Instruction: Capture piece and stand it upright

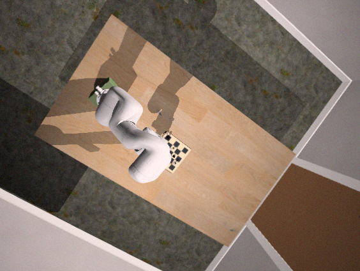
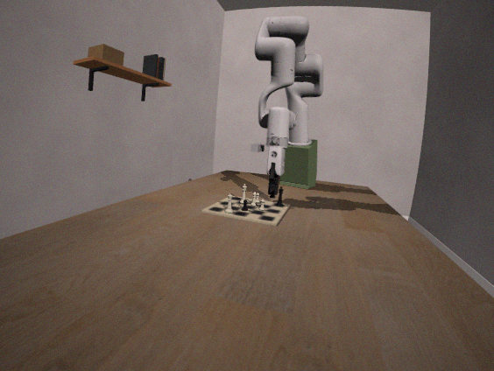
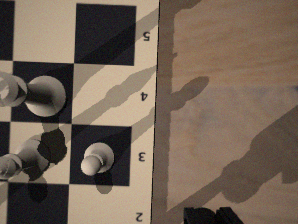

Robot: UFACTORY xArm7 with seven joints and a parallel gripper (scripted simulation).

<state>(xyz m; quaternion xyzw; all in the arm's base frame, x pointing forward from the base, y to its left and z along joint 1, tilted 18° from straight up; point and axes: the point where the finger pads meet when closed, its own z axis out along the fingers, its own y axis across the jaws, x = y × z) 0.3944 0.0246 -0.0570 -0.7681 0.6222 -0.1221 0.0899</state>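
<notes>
The small chessboard [image 1: 186, 147] [image 2: 245, 217] [image 3: 146, 125] lies on the wooden table [image 1: 223, 166] [image 2: 245, 284]. In the wrist view a white pawn [image 3: 96, 159] stands on E3, a tall white piece [image 3: 45, 95] stands on D4, and a dark shadow is next to another white piece on D3. A black piece [image 2: 280, 197] stands at the board's far right corner. My gripper [image 2: 273, 192] [image 3: 214, 216] is low over bare table just beyond the board's E-file edge. It is shut on a small dark piece, mostly hidden by the fingers. The arm hides the gripper in the overhead view.
The arm's green pedestal [image 1: 110, 84] [image 2: 299, 168] stands behind the board. A wall shelf [image 2: 123, 72] with boxes hangs at the left. The arm's shadows fall across the table beside the board.
</notes>
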